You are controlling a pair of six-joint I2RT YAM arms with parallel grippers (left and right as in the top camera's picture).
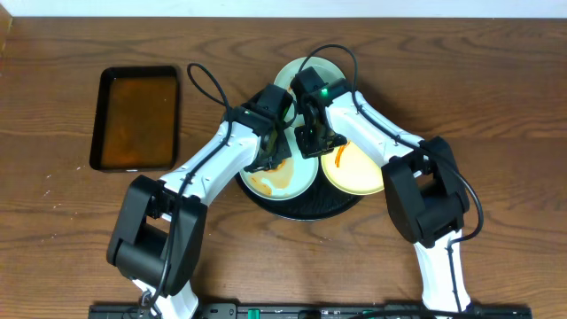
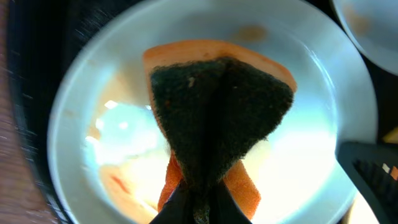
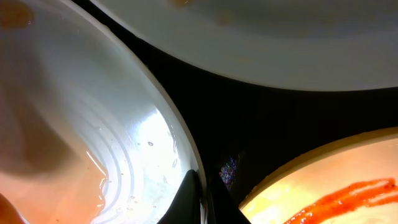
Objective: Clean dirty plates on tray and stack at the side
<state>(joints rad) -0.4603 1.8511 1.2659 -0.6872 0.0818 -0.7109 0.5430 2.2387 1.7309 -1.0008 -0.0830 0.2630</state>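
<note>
Left wrist view: my left fingers (image 2: 199, 208) are clamped tight on the sponge (image 2: 217, 118) over a smeared mint-blue plate (image 2: 311, 81) on the black tray (image 1: 306, 211); right fingers (image 3: 204, 198), nearly shut, pinch its rim.

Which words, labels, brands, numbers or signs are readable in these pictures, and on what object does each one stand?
None are readable. No lettering shows on the black tray, the mint plate, the sponge or the rectangular tray; the green light on the right arm carries no writing.
</note>
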